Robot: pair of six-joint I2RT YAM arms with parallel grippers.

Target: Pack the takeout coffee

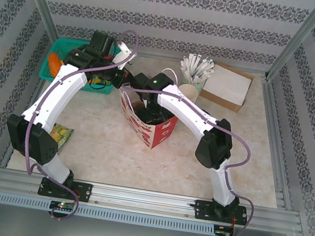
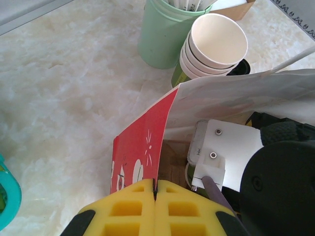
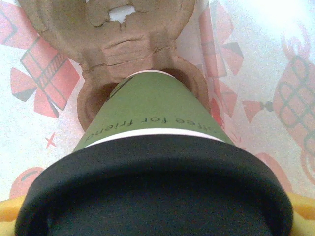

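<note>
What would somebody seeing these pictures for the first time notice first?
The red gift bag in the middle of the table draws the eye, with both arms meeting at it: the left gripper pinches its rim and the right gripper reaches inside. There the takeout coffee, green with a black lid, sits between the right gripper's fingers, its base at a well of a brown cardboard carrier.

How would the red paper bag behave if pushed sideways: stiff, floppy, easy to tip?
Probably floppy: the bag has a thin paper wall that curves where the left tool pinches its rim. Likely tippy, being tall; the coffee cup in its carrier may steady it.
</note>
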